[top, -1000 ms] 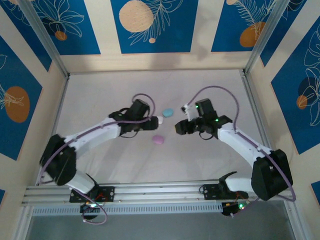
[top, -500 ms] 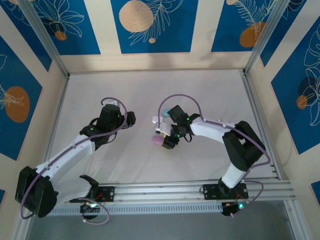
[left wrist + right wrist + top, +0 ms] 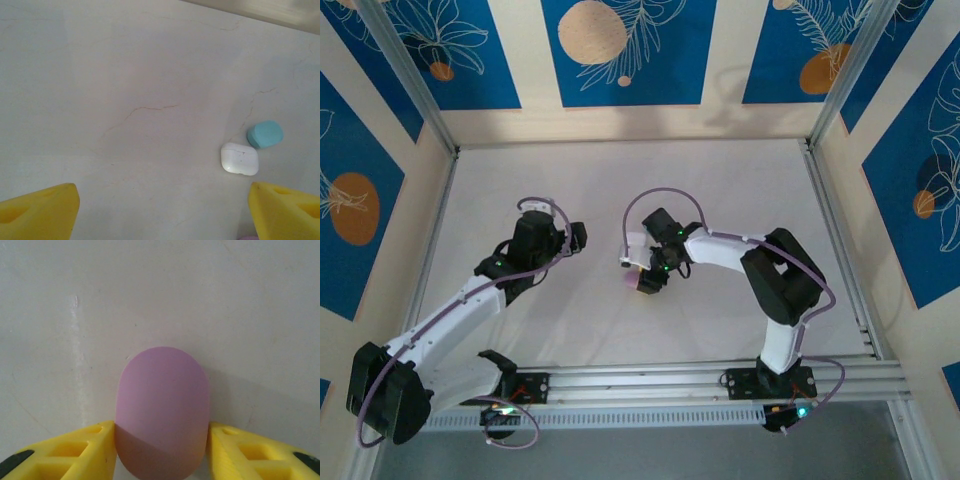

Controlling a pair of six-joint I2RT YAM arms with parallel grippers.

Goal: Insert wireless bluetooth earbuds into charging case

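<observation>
- Two arms stand over the pale worktop (image 3: pixel 720 180) in the top external view. The left arm (image 3: pixel 450 310) stretches from the near left corner toward the middle. The left tool (image 3: pixel 574 237) sits over bare surface left of centre.
- In the same view the right arm (image 3: pixel 770 270) bends at its elbow and points left. The right tool (image 3: pixel 645 275) is down at the pink case (image 3: pixel 634 284). That case lies near the centre of the worktop, to the right of the left tool and apart from it.
- In the left wrist view, the left tool (image 3: pixel 164 192) is released. Its yellow fingers (image 3: pixel 40 210) stand wide apart at the two lower corners, with bare worktop (image 3: pixel 125 75) between them.
- Farther out on the right of that view, a white case (image 3: pixel 240 159) lies flat and closed. A blue case (image 3: pixel 265 134) sits just beside its far right corner; whether the two touch cannot be told.
- In the right wrist view, the pink case (image 3: pixel 162 400) lies on the worktop (image 3: pixel 160 290) with its rounded end pointing away from the camera.
- The right tool (image 3: pixel 161 430) is grasping it: a yellow finger (image 3: pixel 75 450) presses against each side of the case's near half.
</observation>
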